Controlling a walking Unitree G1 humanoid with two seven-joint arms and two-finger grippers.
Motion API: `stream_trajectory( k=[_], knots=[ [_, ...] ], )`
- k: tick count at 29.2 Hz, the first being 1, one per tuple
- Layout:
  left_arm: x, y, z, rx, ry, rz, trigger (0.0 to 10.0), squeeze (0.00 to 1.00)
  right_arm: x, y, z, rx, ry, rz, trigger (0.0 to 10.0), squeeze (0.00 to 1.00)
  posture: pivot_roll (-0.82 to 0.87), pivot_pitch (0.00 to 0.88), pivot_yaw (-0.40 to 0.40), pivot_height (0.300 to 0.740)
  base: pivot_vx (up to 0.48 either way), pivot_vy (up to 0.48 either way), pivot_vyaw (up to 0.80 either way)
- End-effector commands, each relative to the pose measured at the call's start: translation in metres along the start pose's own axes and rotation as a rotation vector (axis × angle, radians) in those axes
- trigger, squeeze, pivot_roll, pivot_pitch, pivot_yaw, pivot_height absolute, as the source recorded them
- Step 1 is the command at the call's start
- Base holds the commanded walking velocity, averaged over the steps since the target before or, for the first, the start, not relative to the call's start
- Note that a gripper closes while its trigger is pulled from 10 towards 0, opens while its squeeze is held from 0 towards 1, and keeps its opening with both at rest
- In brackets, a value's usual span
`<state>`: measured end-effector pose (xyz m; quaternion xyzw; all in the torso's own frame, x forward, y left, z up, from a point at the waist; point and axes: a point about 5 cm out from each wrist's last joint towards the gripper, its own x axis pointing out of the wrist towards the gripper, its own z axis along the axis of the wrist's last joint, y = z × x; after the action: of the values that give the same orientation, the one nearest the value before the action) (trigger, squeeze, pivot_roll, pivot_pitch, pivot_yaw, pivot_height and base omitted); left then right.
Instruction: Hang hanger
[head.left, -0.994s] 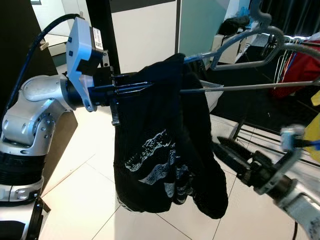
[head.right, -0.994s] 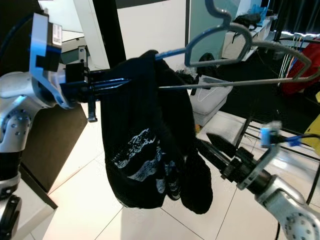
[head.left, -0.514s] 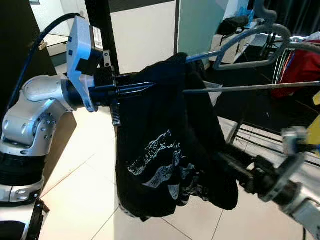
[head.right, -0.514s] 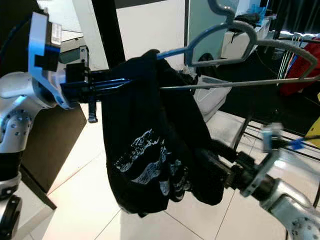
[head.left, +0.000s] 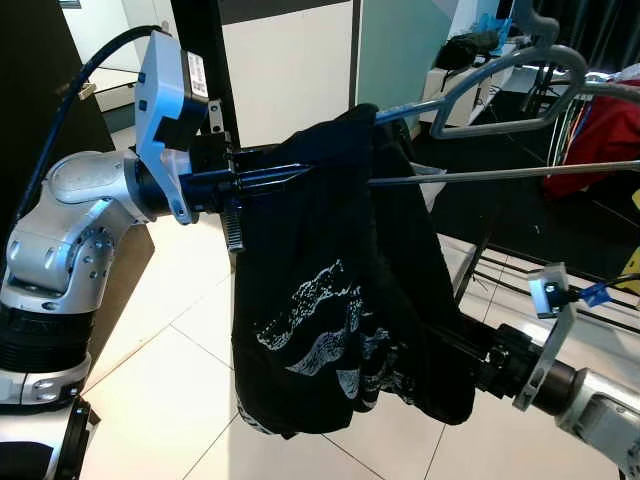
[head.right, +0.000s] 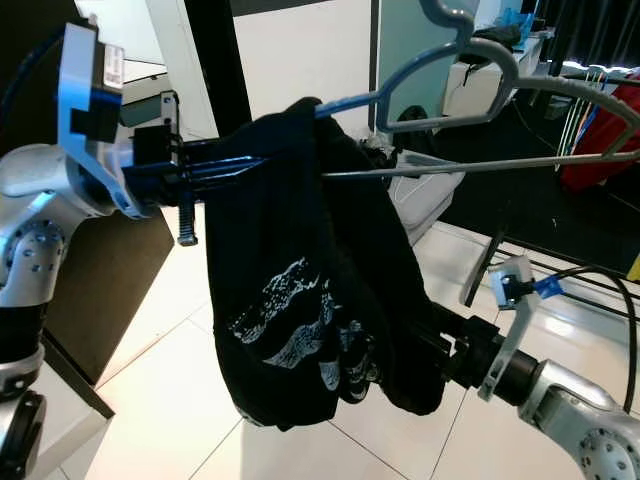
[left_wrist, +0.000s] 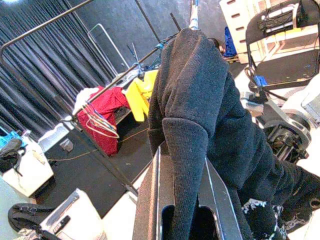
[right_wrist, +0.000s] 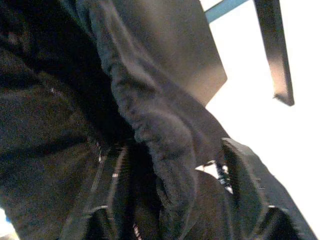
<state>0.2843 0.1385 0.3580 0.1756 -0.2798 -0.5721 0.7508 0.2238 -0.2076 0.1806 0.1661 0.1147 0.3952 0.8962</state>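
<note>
Pictured: a clothes rack (left_wrist: 100, 95) against dark curtains, carrying red and yellow garments (left_wrist: 102, 112), with white floor tiles (head.left: 180, 370) below. In front of it, a black knit garment (head.left: 340, 330) with a white print, draped over one end of a grey hanger (head.left: 500, 85) held level in mid-air, well short of the rack. Hanger hook (head.left: 530, 20) up at the top right, near the rack's rail but not yet over it.

Left gripper (head.left: 285, 178) clamped shut on the garment-covered end of the hanger, fingers (left_wrist: 215, 195) pinching a fold of knit between them in the left wrist view. Right gripper (right_wrist: 170, 185) low down, spread wide around the garment's lower hem, fabric bunched between the fingers (right_wrist: 245, 185) but not pinched (a loose cradle, by the look of it).

Step in hand, most likely: working the garment's lower part onto the hanger with the right gripper. Best done by keeping the hanger level so the knit cannot slide off and gathering the dangling hem clear of the rack's lower bars before raising the hook above the rail and lowering it on.
</note>
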Motion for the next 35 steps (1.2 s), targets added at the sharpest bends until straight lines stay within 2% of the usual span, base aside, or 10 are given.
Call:
stream_trajectory(
  k=[1, 5, 15, 16, 17, 19, 20, 22, 25, 35],
  knots=[
    [-0.002, 0.003, 0.008, 0.030, -0.026, 0.018, 10.0, 0.00, 0.001, 0.010, -0.008, -0.001, 0.059, 0.062, 0.0, 0.00, -0.12, 0.000, 0.020, 0.740, 0.000, 0.000, 0.00],
    [-0.004, 0.005, 0.008, 0.036, -0.018, 0.027, 10.0, 0.00, -0.002, 0.011, -0.010, 0.000, 0.073, 0.069, 0.0, 0.00, -0.12, 0.000, 0.021, 0.740, 0.000, 0.000, 0.00],
    [-0.021, 0.017, 0.008, 0.071, 0.039, 0.087, 10.0, 0.00, -0.015, -0.005, 0.005, -0.009, -0.008, -0.022, 0.0, 0.00, -0.12, 0.000, 0.024, 0.740, 0.000, 0.000, 0.00],
    [-0.030, 0.020, 0.009, 0.076, 0.058, 0.093, 10.0, 0.00, -0.022, -0.015, 0.019, -0.013, -0.113, -0.086, 0.0, 0.00, -0.12, 0.000, 0.025, 0.740, 0.000, 0.000, 0.00],
    [-0.030, 0.020, 0.009, 0.076, 0.058, 0.093, 10.0, 0.00, -0.022, -0.015, 0.019, -0.013, -0.113, -0.086, 0.0, 0.00, -0.12, 0.000, 0.025, 0.740, 0.000, 0.000, 0.00],
    [-0.043, 0.022, 0.011, 0.083, 0.078, 0.099, 10.0, 0.00, -0.034, -0.029, 0.039, -0.009, -0.279, -0.169, 0.0, 0.00, -0.12, 0.000, 0.026, 0.740, 0.000, 0.000, 0.00],
    [-0.043, 0.022, 0.011, 0.083, 0.078, 0.099, 10.0, 0.00, -0.034, -0.029, 0.039, -0.009, -0.279, -0.169, 0.0, 0.00, -0.12, 0.000, 0.026, 0.740, 0.000, 0.000, 0.00],
    [-0.056, 0.013, 0.017, 0.047, 0.060, 0.010, 10.0, 0.00, -0.043, -0.036, 0.056, 0.007, -0.445, -0.207, 0.0, 0.00, -0.11, 0.000, 0.021, 0.740, 0.000, 0.000, 0.00],
    [-0.064, 0.003, 0.019, 0.011, 0.050, -0.071, 10.0, 0.00, -0.049, -0.043, 0.063, 0.032, -0.529, -0.249, 0.0, 0.00, -0.11, 0.000, 0.019, 0.740, 0.000, 0.000, 0.00],
    [-0.067, -0.014, 0.013, -0.042, 0.102, -0.210, 10.0, 0.00, -0.050, -0.040, 0.069, 0.035, -0.578, -0.210, 0.0, 0.00, -0.11, 0.000, 0.015, 0.740, 0.000, 0.000, 0.00]
  ],
)
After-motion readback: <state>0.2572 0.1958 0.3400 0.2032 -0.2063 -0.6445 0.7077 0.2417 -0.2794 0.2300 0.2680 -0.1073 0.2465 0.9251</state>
